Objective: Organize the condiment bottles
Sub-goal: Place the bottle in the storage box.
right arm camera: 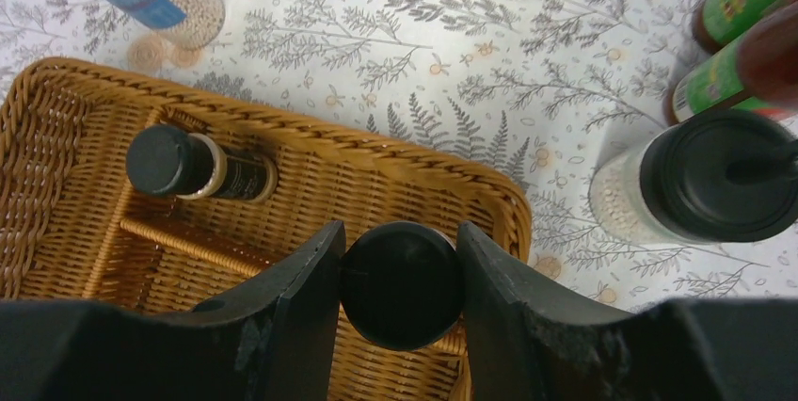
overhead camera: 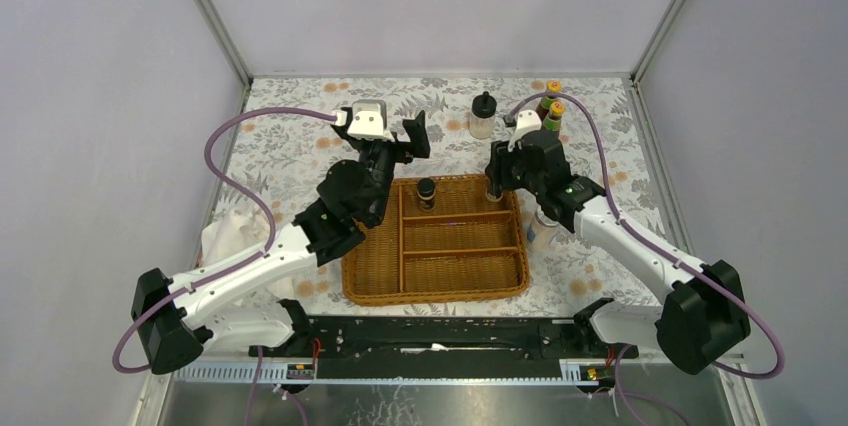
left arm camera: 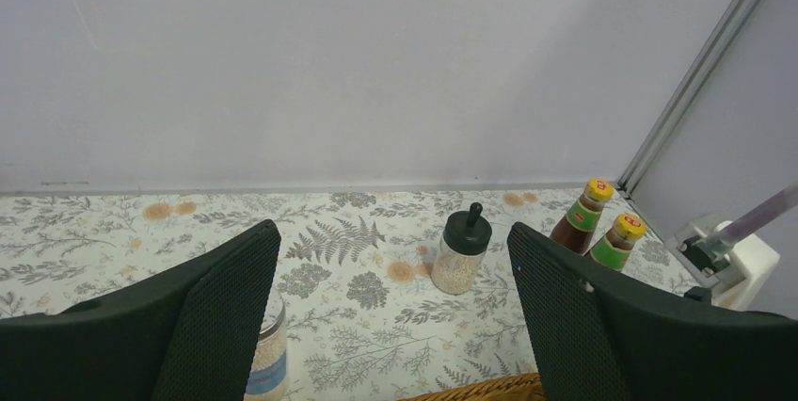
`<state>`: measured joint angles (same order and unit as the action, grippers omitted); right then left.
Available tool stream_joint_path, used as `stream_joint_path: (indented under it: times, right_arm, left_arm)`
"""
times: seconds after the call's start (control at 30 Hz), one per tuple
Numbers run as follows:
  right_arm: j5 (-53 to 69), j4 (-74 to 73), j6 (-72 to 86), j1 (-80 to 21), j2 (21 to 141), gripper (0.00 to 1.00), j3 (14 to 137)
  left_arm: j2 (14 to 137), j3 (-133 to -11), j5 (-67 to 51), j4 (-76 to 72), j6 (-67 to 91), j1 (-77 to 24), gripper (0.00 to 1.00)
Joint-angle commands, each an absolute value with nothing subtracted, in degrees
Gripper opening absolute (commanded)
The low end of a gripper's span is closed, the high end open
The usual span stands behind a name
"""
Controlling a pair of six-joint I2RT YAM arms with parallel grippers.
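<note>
My right gripper (right arm camera: 400,230) is shut on the black cap of a dark jar (right arm camera: 402,288) and holds it over the far right corner of the wicker basket (overhead camera: 435,288); it also shows in the top view (overhead camera: 496,184). A second dark jar (overhead camera: 426,192) stands in the basket's far compartment. My left gripper (left arm camera: 391,233) is open and empty above the table behind the basket. One cream jar with a knobbed lid (left arm camera: 461,252) and two yellow-capped bottles (left arm camera: 585,216) (left arm camera: 616,241) stand at the back. A second cream jar (right arm camera: 701,184) stands right of the basket. A blue-white shaker (left arm camera: 267,356) shows behind my left finger.
The basket (right arm camera: 56,137) has one long left compartment and three stacked right ones. A crumpled white cloth (overhead camera: 226,236) lies left of the basket. Metal frame posts (overhead camera: 212,18) and grey walls close in the table at the back and sides.
</note>
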<state>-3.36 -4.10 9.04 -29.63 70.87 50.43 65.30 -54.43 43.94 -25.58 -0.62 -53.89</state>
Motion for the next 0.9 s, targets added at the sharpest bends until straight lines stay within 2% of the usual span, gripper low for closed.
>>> stream_joint_path:
  times: [0.0, 0.87]
  right_arm:
    - [-2.1, -0.5, 10.4, -30.9, 70.2, 0.0, 49.5]
    - [-1.3, 7.7, 9.3, -31.6, 81.0, 0.0, 48.8]
  left_arm:
    - [65.6, -56.0, 44.1, -25.5, -0.1, -53.4, 0.95]
    - [65.9, -54.8, 43.6, -26.3, -0.1, -53.4, 0.95]
